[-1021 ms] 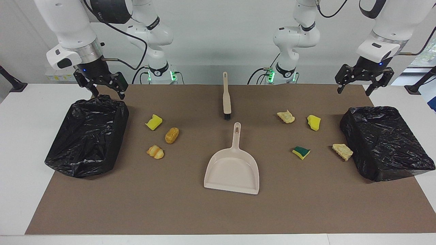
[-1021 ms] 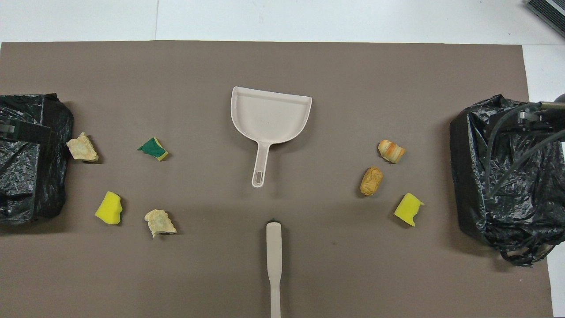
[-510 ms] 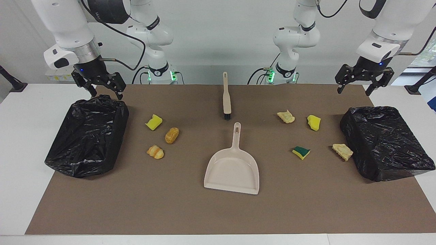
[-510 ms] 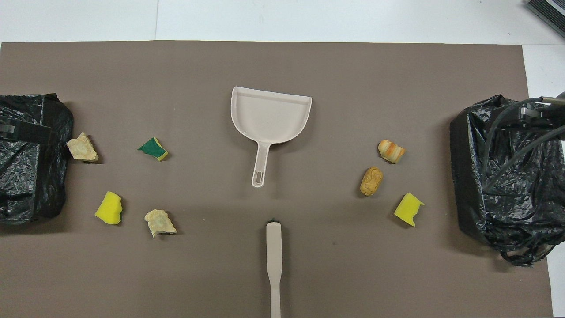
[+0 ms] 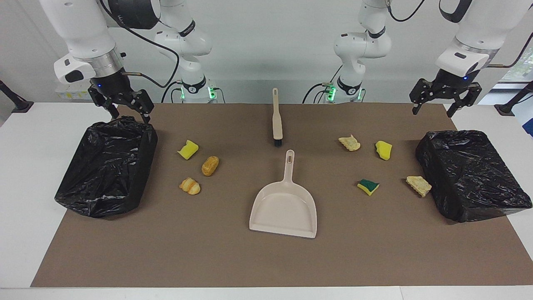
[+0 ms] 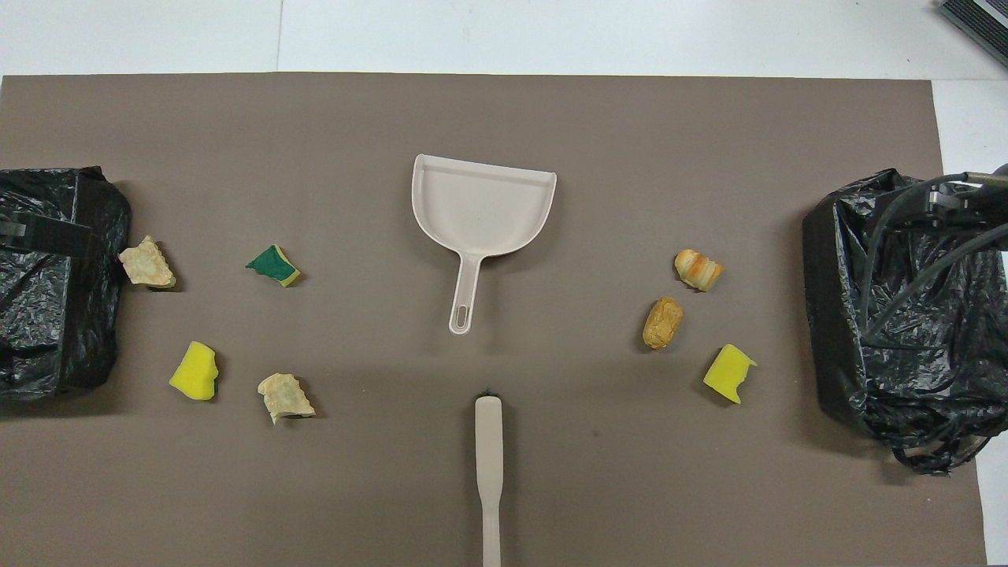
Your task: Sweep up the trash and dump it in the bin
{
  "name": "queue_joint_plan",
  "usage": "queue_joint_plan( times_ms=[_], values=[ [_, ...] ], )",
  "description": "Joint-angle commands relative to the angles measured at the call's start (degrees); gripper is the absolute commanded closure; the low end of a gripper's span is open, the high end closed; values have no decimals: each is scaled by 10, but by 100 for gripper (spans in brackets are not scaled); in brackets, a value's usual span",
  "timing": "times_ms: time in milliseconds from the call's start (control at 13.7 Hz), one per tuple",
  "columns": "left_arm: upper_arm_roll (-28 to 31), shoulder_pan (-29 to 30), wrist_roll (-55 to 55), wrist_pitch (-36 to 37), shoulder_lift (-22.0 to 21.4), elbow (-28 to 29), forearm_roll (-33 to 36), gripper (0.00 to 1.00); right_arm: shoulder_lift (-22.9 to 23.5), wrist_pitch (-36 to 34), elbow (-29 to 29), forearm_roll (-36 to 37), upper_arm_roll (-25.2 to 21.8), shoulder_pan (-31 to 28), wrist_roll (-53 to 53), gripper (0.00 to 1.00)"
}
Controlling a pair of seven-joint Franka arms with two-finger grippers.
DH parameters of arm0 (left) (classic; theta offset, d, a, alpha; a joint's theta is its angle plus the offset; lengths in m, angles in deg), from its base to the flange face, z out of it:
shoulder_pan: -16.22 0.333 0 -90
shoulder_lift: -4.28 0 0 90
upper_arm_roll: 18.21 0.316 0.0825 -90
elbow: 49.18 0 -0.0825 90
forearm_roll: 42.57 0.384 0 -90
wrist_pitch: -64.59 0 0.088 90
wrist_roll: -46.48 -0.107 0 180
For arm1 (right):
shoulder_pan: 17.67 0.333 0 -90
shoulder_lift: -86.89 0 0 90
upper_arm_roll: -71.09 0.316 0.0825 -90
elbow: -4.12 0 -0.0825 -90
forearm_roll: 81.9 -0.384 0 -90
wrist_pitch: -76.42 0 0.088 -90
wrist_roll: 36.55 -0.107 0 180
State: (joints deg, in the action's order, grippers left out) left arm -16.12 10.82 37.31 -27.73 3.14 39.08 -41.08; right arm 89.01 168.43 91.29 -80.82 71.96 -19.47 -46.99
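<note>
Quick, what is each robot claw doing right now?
Left gripper: open, empty, raised near one black bin.
Right gripper: open, empty, over the other black bin.

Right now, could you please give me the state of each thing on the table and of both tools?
Left tool: open, empty, raised by the left arm's bin.
Right tool: open, empty, over the right arm's bin rim.
Brush: lying flat, untouched.
Dustpan: flat, empty.
Trash bits: seven, loose on the mat.
Left arm's bin: bag-lined, contents unseen.

no text or label can be read.
</note>
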Motion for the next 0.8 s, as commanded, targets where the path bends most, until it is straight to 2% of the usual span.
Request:
queue_joint_plan(
  times_ms=[0,729],
  values=[
    [-5,9,-7,14,-3,-7,-1,0,-1,1,2,-11,1,-3,-10,0],
    [-6,9,-7,13,-3,-7,-1,0,-13,2,22,-11,4,2,-17,0]
  ],
)
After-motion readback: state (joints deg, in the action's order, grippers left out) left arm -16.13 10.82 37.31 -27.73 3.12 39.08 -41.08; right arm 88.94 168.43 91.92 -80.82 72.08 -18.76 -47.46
